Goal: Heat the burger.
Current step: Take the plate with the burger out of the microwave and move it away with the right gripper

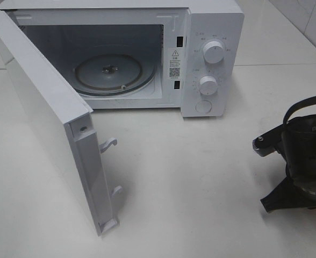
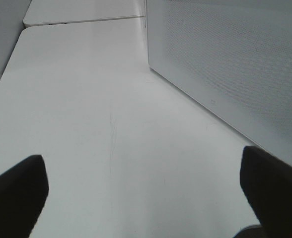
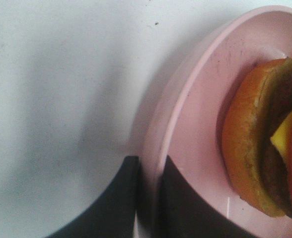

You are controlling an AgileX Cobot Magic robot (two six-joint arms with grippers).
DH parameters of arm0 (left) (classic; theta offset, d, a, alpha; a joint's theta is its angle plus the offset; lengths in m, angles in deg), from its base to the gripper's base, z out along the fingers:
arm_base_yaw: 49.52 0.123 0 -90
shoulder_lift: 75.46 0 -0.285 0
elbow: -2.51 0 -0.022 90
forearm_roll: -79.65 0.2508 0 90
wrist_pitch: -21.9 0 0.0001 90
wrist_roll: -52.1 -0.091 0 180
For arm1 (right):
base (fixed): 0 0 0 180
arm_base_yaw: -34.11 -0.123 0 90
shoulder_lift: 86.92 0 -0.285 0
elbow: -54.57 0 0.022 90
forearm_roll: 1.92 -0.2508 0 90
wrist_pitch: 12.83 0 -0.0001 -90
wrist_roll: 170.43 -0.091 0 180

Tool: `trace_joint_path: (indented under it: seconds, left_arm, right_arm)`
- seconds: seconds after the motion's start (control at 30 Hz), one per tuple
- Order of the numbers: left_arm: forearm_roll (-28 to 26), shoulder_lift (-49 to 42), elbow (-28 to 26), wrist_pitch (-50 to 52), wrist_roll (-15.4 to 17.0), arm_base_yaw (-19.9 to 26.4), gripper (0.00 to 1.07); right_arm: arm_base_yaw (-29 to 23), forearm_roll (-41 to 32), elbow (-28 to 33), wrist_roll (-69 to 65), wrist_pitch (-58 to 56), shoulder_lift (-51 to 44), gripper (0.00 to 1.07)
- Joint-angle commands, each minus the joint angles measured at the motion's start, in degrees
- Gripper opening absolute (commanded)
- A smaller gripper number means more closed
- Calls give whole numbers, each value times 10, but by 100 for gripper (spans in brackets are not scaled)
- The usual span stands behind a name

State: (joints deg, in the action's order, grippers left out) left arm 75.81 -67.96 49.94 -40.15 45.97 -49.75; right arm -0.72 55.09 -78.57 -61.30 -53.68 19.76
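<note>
On the pink plate (image 3: 195, 148) the burger (image 3: 265, 139) is lying, and the right gripper (image 3: 148, 198) is pinching the plate's rim. Beside the open microwave (image 1: 201, 54), above the tabletop (image 2: 86, 99), the left gripper (image 2: 146, 191) is holding its jaws wide apart, gripping nothing.

The microwave (image 1: 212, 59) is white with a see-through glass plate (image 1: 115, 74) inside. The burger (image 3: 265, 139) is brown, yellow and red on a pink plate (image 3: 195, 124).

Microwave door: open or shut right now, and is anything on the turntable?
Open. The microwave door is swung wide toward the camera, latch hooks exposed, and the cavity shows a bare glass turntable.
</note>
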Motion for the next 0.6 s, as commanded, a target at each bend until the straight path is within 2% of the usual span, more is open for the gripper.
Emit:
trace_joint_path:
  seconds: [0.03,0.27,0.3,0.37,0.4,0.43,0.5,0.6]
  left_arm:
    - [-3,-11,2,8,2,2,98]
    - [-3,-11,2,8,2,2,98]
    - [-3,-11,2,8,2,2,98]
    - [-3,-11,2,8,2,2,98]
    - [-3,-11,2,8,2,2,98]
    - [-3,-11,2,8,2,2,98]
    - [-3,-11,2,8,2,2,98]
    - [-3,-11,2,8,2,2,98]
  right_arm:
    - [1,45,-1,-40,-23,15,4]
    - [1,52,-1,-56,-20,29,14]
    - [1,52,-2,-55,-20,28,19]
    - [1,52,-2,-54,-20,28,23]
    - [1,52,-2,-53,-19,26,31]
    - [1,52,-2,-53,-19,26,31]
    - [0,41,-7,-34,-18,18,42]
    - [0,30,-11,-16,-15,6,47]
